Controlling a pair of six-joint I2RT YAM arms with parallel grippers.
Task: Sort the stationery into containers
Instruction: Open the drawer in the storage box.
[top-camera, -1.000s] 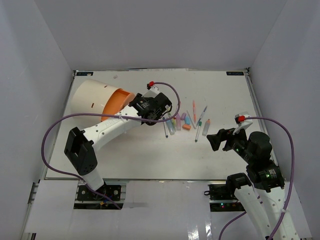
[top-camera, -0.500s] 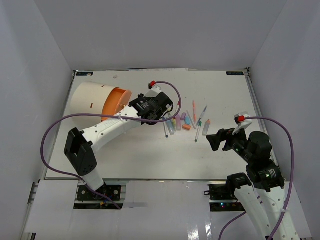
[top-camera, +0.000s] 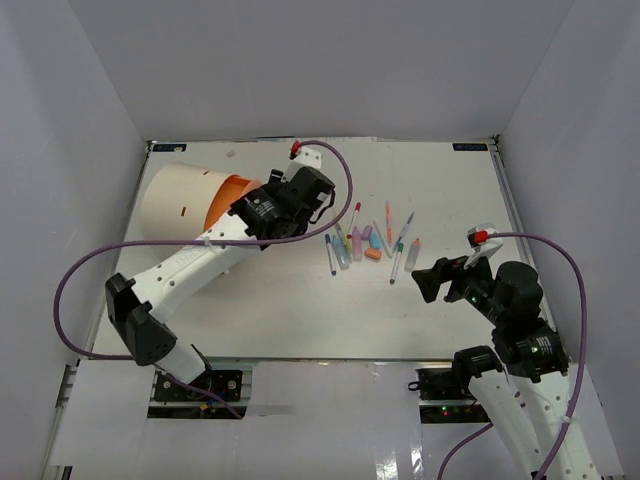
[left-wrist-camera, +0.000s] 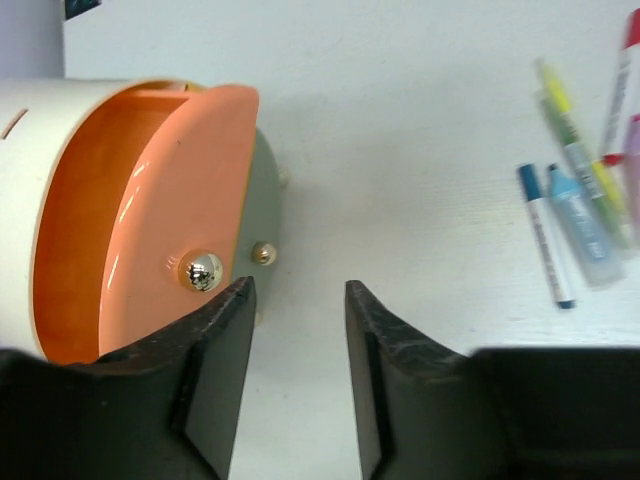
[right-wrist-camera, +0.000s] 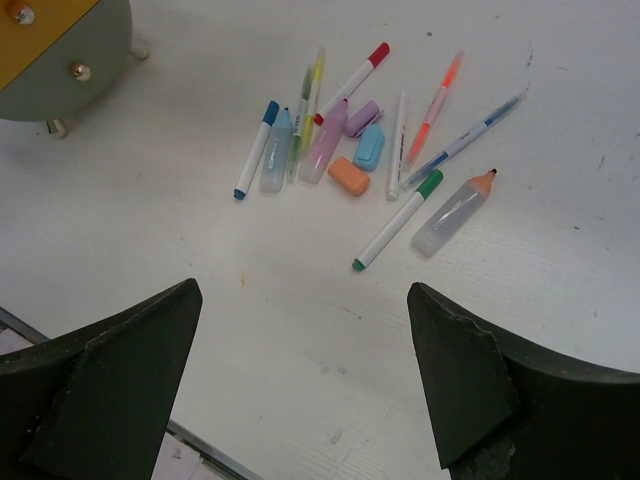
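Note:
The container (top-camera: 180, 198) is a cream cylinder lying at the far left, its orange face (top-camera: 228, 196) turned towards the pens. In the left wrist view an orange drawer (left-wrist-camera: 150, 220) stands pulled out from the container's grey-green front, with one silver knob (left-wrist-camera: 201, 270) on it and another knob (left-wrist-camera: 263, 253) beside it. My left gripper (left-wrist-camera: 298, 292) is open just right of the knobs, with nothing between its fingers. The stationery (top-camera: 368, 240) lies in a loose cluster mid-table: several pens and stubby blocks (right-wrist-camera: 350, 150). My right gripper (right-wrist-camera: 303, 290) hangs wide open and empty, near of the cluster.
White walls close in the table (top-camera: 300, 310) on three sides. A purple cable (top-camera: 335, 165) loops over the left arm near the container. The container's small feet (right-wrist-camera: 58, 127) rest on the table.
My left gripper has opened and let go of the drawer knob, shifting up and right, away from the container. The left arm's elbow swung left. The right arm is unchanged.

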